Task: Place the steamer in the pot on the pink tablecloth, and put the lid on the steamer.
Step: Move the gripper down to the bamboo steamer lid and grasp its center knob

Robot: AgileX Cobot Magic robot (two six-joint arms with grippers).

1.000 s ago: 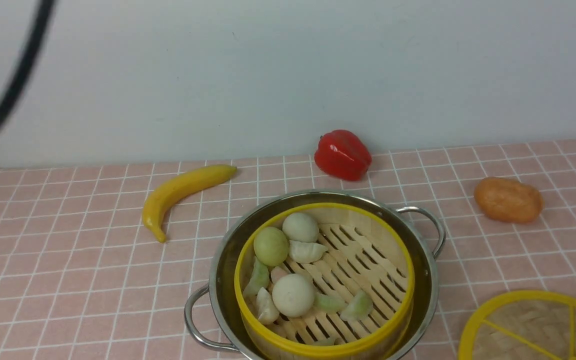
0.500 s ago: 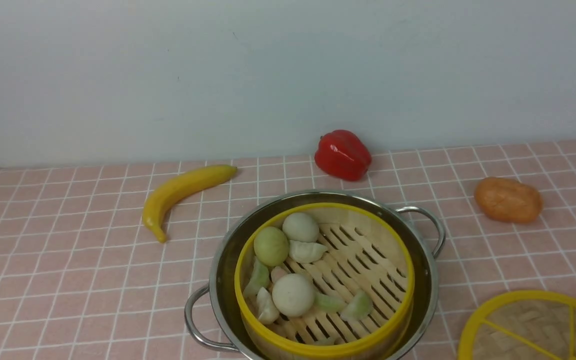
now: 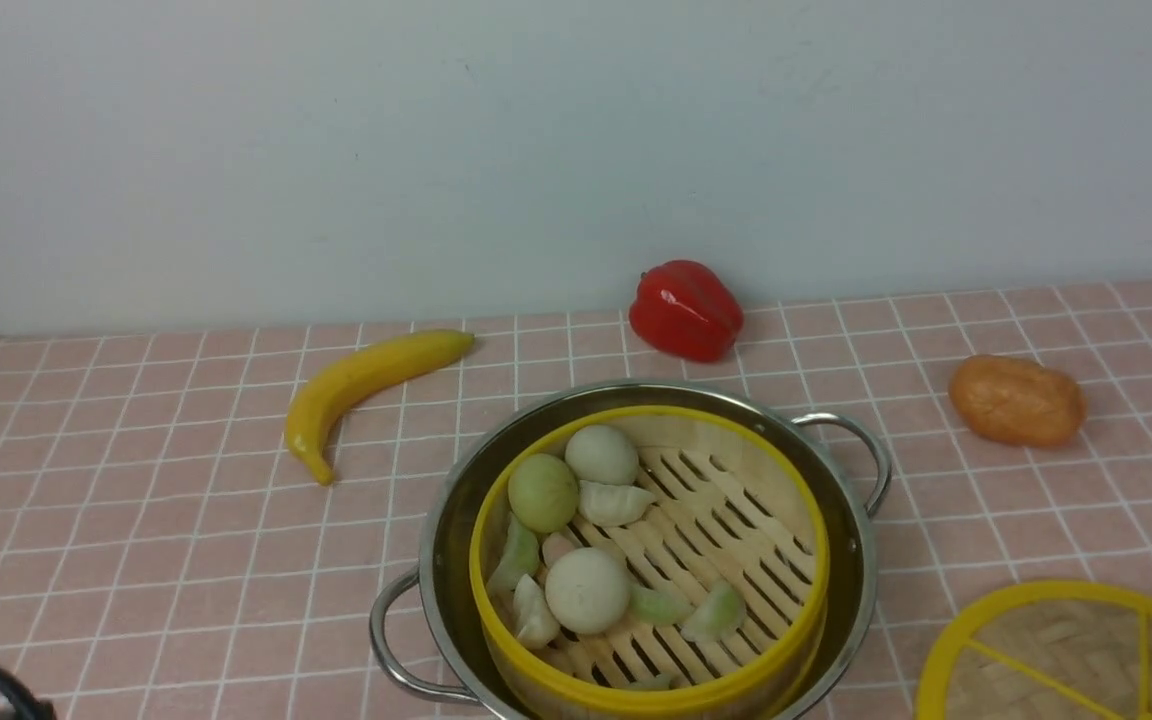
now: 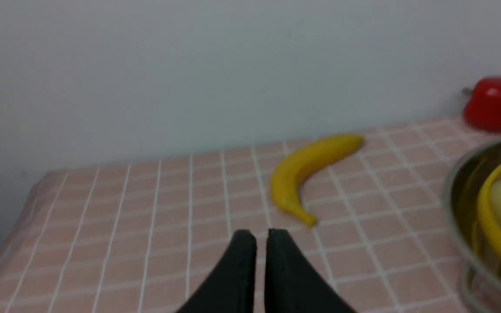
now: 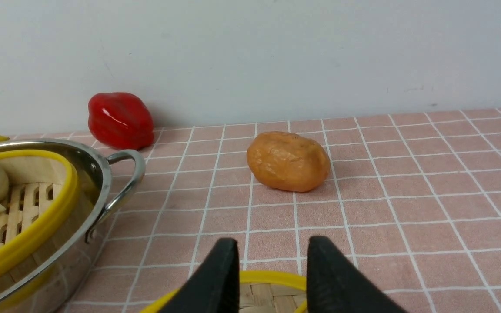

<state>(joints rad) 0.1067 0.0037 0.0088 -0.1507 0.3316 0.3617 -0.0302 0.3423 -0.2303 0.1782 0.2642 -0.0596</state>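
Front view: the steamer (image 3: 736, 440) sits inside the pot (image 3: 448, 520) on the tablecloth (image 3: 136, 500) with pale buns (image 3: 586, 590) in it, and the lid (image 3: 1056, 640) lies flat on the cloth at the pot's 4 o'clock, apart from it and cut by the frame edge. From the pot, a banana (image 3: 356, 385) lies at 10 o'clock, a pepper (image 3: 686, 310) at 12 and an orange lump (image 3: 1016, 400) at 2. The right gripper (image 5: 272, 248) hangs over the lid's rim with its fingers apart, while the left gripper (image 4: 261, 237), at the pot's 8 o'clock, seems all but closed, only a thin slit between its fingers.
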